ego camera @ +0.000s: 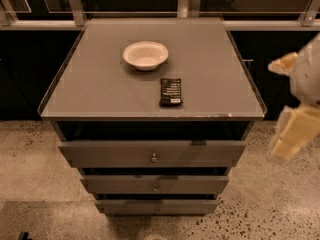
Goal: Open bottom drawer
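A grey cabinet with three drawers stands in the middle of the camera view. The bottom drawer (156, 207) is the narrowest and thinnest front, lowest down, with a small round knob (156, 210) at its centre. The middle drawer (155, 185) and the top drawer (152, 154) sit above it, each with a knob. My gripper (289, 134) shows blurred at the right edge, cream-coloured, higher than the top drawer and well to the right of the cabinet, away from all the drawers.
On the cabinet top (100, 74) stand a white bowl (145, 54) and a black packet (170, 92). Dark cabinets and a metal railing (75, 4) run behind. The speckled floor (30, 159) lies to both sides and in front.
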{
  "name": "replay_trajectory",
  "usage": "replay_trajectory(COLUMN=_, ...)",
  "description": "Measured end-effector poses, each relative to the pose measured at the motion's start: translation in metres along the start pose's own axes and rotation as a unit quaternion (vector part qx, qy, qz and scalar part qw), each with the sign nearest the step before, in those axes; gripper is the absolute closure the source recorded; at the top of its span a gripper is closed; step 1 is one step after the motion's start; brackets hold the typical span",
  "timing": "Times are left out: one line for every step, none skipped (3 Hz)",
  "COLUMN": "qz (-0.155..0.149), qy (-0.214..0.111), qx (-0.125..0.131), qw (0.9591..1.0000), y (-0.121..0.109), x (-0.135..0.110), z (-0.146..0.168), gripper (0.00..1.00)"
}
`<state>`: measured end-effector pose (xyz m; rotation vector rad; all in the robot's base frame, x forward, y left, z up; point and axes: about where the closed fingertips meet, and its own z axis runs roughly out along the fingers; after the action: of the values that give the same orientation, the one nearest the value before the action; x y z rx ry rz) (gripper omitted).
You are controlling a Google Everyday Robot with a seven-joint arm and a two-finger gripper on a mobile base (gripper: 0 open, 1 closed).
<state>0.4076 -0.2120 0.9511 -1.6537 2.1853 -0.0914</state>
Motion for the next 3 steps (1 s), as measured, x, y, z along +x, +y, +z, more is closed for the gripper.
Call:
replay_trajectory(qz=0.064, qy=-0.061, qx=-0.007, qw=0.9961, y=0.044, x=0.018, z=0.037, gripper=0.00)
replay_trajectory(qz=0.143, qy=-0.117, qx=-0.037, qw=0.9821, y=0.083, x=0.049, z=0.110, gripper=0.00)
replay_trajectory(qz=0.210, qy=-0.139, qx=-0.062, qw=0.9657, y=0.113, x=0.081, z=0.195, gripper=0.00)
